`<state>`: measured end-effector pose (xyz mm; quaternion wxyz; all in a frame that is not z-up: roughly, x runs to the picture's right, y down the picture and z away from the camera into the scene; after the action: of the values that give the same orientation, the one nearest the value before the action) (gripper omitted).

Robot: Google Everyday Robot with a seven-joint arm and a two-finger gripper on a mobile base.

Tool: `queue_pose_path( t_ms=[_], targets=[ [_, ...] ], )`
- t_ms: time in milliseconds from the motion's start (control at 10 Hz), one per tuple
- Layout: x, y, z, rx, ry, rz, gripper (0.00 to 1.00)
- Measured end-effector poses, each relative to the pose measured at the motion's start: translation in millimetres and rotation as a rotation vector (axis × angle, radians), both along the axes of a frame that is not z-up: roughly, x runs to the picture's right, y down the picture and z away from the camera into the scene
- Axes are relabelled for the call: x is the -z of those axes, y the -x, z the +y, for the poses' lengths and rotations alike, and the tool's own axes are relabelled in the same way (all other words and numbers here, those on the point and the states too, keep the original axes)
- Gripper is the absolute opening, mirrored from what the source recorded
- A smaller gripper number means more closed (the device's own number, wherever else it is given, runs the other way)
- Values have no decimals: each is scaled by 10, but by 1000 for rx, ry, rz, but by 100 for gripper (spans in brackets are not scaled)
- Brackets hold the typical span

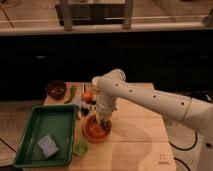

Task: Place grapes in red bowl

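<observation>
The red bowl [95, 131] stands on the wooden table, just right of the green tray. My gripper [103, 121] points down into the bowl, over its far right part, at the end of the white arm that reaches in from the right. A small dark clump that looks like the grapes [86, 110] lies on the table just beyond the bowl's far left rim, below the orange and beside the wrist. The wrist hides whatever is between the fingertips.
A green tray [30, 145] holding a grey-blue sponge [48, 145] is at the front left. A small green cup [80, 147] stands in front of the bowl. A maroon bowl [56, 89], a green vegetable [72, 93] and an orange [88, 96] lie at the back.
</observation>
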<state>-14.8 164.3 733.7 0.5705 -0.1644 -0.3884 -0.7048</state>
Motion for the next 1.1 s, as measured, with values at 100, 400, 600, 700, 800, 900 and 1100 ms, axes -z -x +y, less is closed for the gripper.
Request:
queue_pose_path(
  t_ms=[100,400,600,700,800,900,1100],
  targets=[
    [-2,-2,-1,1,1,-3,7],
    [-5,-8,5,14,8,-23,13],
    [-8,-14,8,18,11,-28,13],
    [-9,-22,14,22,14,-33,13],
    [-12,-31,18,28,17,-40,13],
    [-13,-35,20,29,18,-41,13],
    [-14,-36,20,31,19,-45,13]
  ],
)
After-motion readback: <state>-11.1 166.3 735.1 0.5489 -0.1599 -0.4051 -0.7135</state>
